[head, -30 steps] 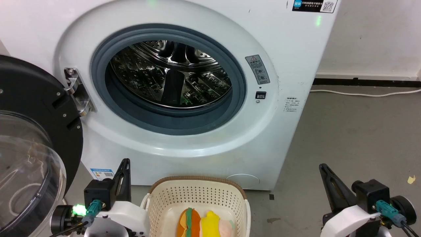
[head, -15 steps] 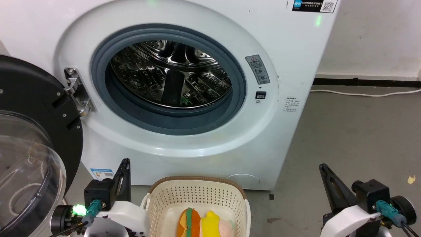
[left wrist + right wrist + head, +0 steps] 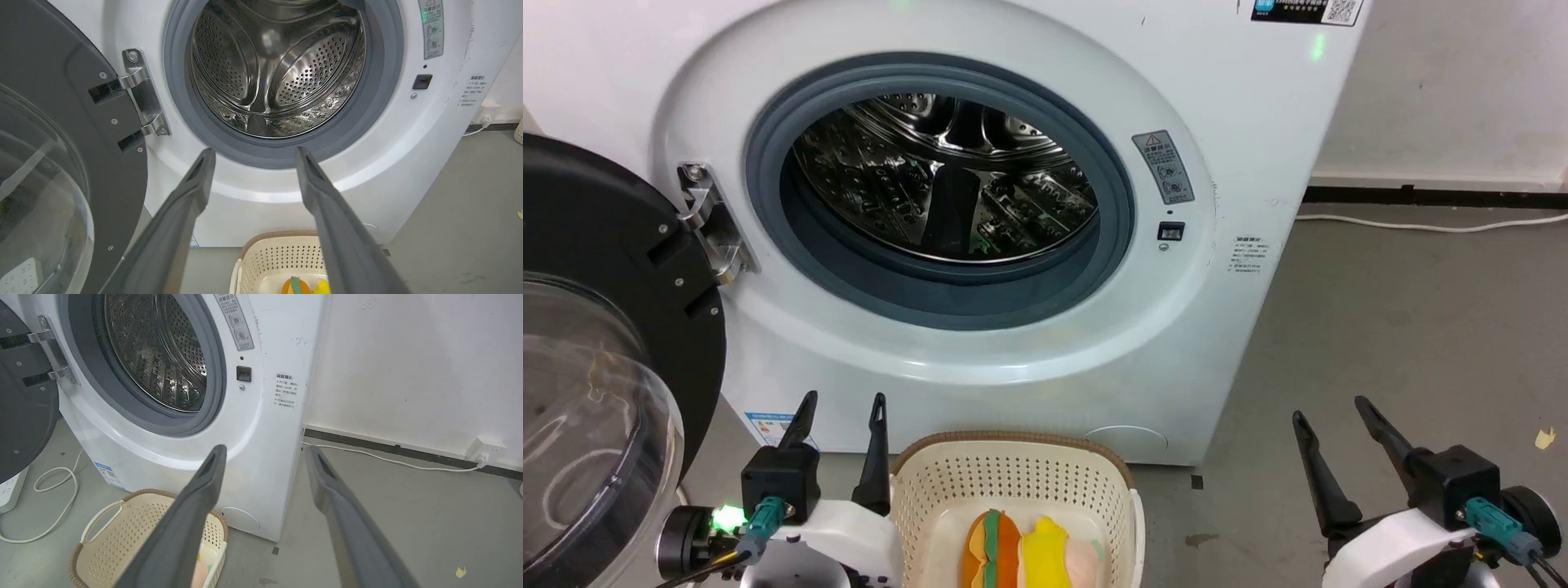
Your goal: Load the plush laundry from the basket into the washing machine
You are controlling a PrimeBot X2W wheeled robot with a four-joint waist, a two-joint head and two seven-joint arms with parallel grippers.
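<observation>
Both pincers gape, empty: the left pincer (image 3: 841, 408) hangs just beside the basket (image 3: 1013, 445) rim, the right pincer (image 3: 1330, 412) well off over the floor (image 3: 1421, 327). The plush (image 3: 1025, 555) lies in the basket, before the washer (image 3: 1241, 122), its drum (image 3: 947, 188) open. Best play, likely: swing left inward, descend clear of the rim, pinch across the soft layers.

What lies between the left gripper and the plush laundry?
The perforated wall of the basket, in the head view: the open left gripper is outside it, the plush laundry inside.
</observation>
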